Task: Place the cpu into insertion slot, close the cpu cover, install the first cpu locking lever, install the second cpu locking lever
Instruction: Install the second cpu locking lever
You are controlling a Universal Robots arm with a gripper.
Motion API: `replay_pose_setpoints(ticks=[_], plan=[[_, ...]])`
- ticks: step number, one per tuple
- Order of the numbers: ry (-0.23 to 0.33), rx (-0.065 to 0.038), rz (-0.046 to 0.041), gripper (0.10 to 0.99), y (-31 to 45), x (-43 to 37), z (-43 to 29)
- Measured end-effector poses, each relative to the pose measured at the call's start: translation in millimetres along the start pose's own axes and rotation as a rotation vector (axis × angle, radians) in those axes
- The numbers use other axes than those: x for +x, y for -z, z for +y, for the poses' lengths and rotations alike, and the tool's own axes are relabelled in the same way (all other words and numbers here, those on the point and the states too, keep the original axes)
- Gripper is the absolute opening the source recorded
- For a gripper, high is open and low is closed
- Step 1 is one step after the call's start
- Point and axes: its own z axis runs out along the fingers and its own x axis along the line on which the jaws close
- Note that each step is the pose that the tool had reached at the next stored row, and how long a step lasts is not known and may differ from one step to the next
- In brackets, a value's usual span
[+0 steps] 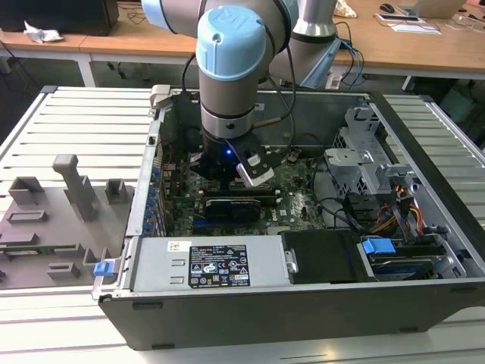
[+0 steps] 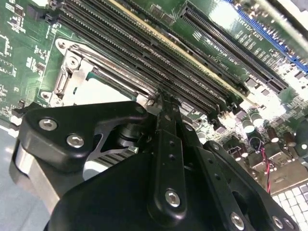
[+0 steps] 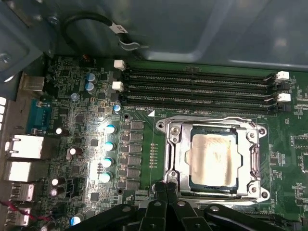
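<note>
With its fingers pressed together and holding nothing, the gripper (image 3: 166, 188) sits at the edge of the cpu cover (image 3: 173, 154), which lies closed over the cpu (image 3: 214, 156).

I see the cpu (image 3: 213, 160) lying in the insertion slot (image 3: 179, 159), with the cpu cover (image 3: 169, 156) down around it. The memory slots (image 3: 197, 89) run just beside that socket on the motherboard (image 3: 144, 159). In the exterior view, my arm (image 1: 229, 68) reaches down into the computer case (image 1: 311, 294) on the bench (image 1: 83, 121).
</note>
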Motion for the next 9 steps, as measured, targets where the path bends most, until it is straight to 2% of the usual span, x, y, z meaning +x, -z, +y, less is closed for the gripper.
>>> replay_pose_setpoints(ticks=[1, 3, 9], plan=[[0.001, -0.007, -0.0002, 0.106, -0.6, 0.5, 0.0], [0.001, -0.012, -0.0006, 0.106, -0.8, 1.3, 0.0], [0.001, -0.013, -0.0008, 0.106, 2.7, 2.0, 0.7]])
